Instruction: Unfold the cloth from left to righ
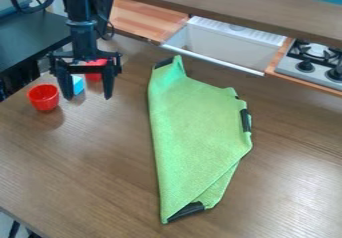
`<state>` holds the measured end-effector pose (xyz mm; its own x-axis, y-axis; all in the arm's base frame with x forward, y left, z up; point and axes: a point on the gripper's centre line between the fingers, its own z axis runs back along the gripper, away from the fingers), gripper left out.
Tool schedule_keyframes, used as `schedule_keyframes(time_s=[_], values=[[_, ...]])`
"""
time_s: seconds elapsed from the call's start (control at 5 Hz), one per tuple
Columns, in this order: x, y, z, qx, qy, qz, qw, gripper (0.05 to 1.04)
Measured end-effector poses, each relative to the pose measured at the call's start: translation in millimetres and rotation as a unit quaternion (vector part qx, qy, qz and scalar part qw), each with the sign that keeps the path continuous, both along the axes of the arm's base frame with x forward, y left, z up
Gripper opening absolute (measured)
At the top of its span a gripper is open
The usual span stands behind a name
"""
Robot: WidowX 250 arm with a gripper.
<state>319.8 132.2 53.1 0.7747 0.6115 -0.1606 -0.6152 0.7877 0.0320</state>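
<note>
The green cloth point(194, 127) lies folded on the brown table, long and roughly upright in the view, its straight edge on the left. Dark patches show at its top corner, on its right edge and at its bottom corner. Near the bottom right, one layer shows under another. My gripper point(88, 93) hangs at the upper left, to the left of the cloth and apart from it. It is open, its two fingers wide apart with nothing held between them.
A red cup point(43, 97) stands left of the gripper. A blue block point(77, 85) and another red object point(95, 70) are behind it. The brown table point(87, 182) extends around the cloth. At the back are a white sink point(224, 47) and a stove point(314, 64).
</note>
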Motion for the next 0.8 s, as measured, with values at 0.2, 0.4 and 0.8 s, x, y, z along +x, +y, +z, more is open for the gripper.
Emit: schedule_keyframes(time_s=[0.2,0.4,0.8], values=[[-2.6,-4.2,-12.6,-0.007,0.015,-0.003,0.9999,0.999],[2.5,-46.8,-24.1,-0.027,-0.006,-0.087,0.9959,0.999],[10.1,-117.9,-18.8,0.023,-0.063,-0.130,0.9891,0.999]])
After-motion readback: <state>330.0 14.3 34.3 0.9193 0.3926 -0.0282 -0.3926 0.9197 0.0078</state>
